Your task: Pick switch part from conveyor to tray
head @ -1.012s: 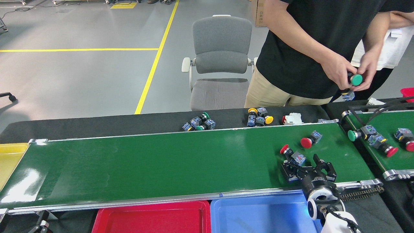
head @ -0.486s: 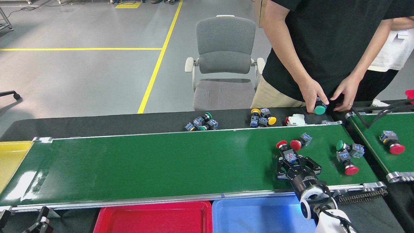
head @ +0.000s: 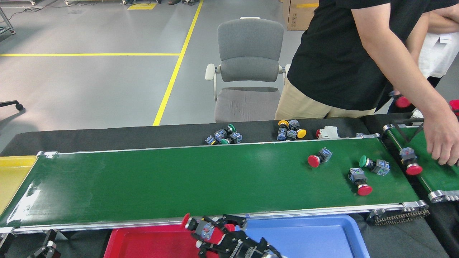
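In the head view, your right pincer (head: 209,229) sits low at the bottom edge, and it is clenched around a small switch part with a red button cap and a blue-grey body (head: 202,226). That part hangs over the top edge of the flat red plastic tray (head: 143,243), close to where it meets the flat blue plastic tray (head: 315,236) beside it. So I think you are in the carry-and-drop step: the part is off the long glossy green conveyor with silver side rails (head: 161,182) and is almost at its place. The next move, I think, is to bring the part a bit more over the red tray, go down a little, and then let go so it lands inside and not on the rim between the two trays. Your left pincer is at the bottom-left corner of the picture. Three more switch parts lie on the conveyor at its right end: a red-capped one (head: 318,158), a green-capped one (head: 374,165) and another red-capped one (head: 359,181) nearest you. They lie apart from each other. A person in a black shirt (head: 340,53) stands behind the black table (head: 107,138) and has a hand (head: 443,138) over the narrower second green belt (head: 435,173) on the right, so stay away from that side.
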Controlling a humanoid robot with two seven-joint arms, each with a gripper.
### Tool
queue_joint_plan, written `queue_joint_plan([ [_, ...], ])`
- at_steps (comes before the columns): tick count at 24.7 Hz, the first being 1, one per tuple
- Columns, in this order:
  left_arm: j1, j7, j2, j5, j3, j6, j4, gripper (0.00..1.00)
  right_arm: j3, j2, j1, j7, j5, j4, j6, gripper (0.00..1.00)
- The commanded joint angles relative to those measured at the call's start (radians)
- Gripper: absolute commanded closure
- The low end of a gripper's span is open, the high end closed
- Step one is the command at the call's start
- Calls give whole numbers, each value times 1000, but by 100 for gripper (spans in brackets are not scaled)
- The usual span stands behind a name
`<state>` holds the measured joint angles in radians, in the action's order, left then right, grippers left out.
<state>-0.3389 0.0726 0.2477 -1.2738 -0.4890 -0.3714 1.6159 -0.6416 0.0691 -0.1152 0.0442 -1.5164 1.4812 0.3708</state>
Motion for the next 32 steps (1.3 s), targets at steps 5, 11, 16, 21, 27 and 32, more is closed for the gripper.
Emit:
queue_joint_plan([
  [5, 12, -20, 5, 5, -3, -4, 12, 0, 16, 6, 5, -7, 12, 79, -4, 0],
  [11, -6, -20, 1, 8, -19, -4, 16, 0, 344, -15, 252, -38, 36, 281, -263, 1],
  [16, -8, -20, 2, 8, -19, -4, 18, 0, 433, -12, 370, -207, 56, 266, -734, 1],
  [21, -6, -20, 2, 8, -8, -4, 15, 0, 436, -26, 324, -132, 108, 238, -819, 1],
  [27, 3, -20, 5, 8, -6, -4, 12, 0, 431, -58, 180, 42, 102, 157, -813, 1],
  [32, 9, -20, 9, 8, -5, -4, 12, 0, 430, -95, 54, 117, 111, 45, -780, 1],
])
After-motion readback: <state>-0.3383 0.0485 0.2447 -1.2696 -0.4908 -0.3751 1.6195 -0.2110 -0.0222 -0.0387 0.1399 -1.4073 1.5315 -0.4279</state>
